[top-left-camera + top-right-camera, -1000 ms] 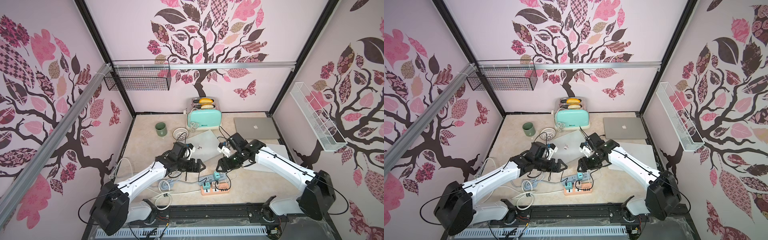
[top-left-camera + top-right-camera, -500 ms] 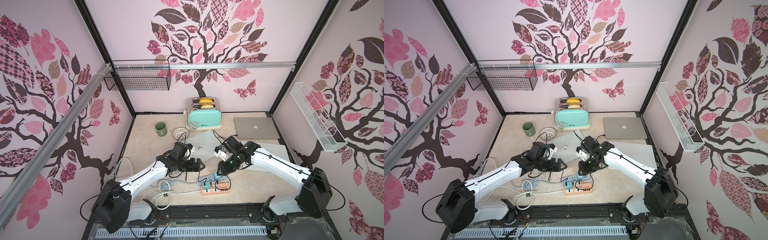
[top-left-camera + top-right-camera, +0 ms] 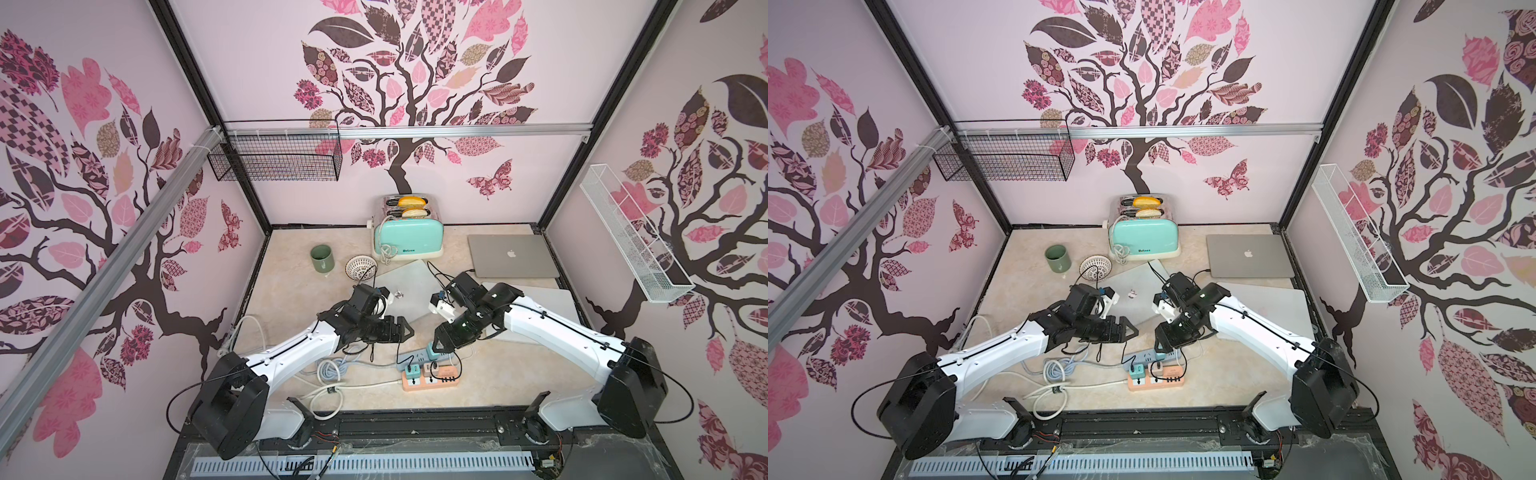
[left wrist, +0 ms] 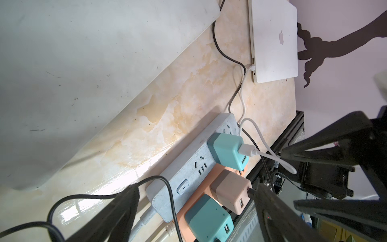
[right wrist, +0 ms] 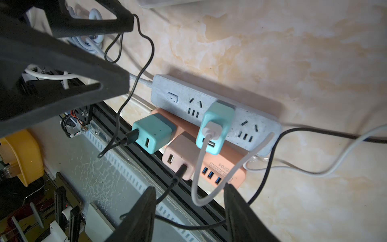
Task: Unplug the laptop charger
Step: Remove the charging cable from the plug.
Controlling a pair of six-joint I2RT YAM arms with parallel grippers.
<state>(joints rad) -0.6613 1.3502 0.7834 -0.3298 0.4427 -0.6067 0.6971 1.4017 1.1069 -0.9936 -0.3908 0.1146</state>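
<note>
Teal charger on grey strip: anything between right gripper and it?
Yes. From the teal charger a white cable loops between the right gripper fingers; a black cable crosses there, and a pink adapter sits close beside.

Prongs of the laptop charger (image 5: 222, 113) are hidden, presumably inside the grey strip (image 5: 184, 94).

Your left gripper (image 3: 404, 330) slants downward, jaws spread wide, aimed at your right gripper (image 3: 441, 345), which tips downward nearby, jaws parted and empty.
</note>
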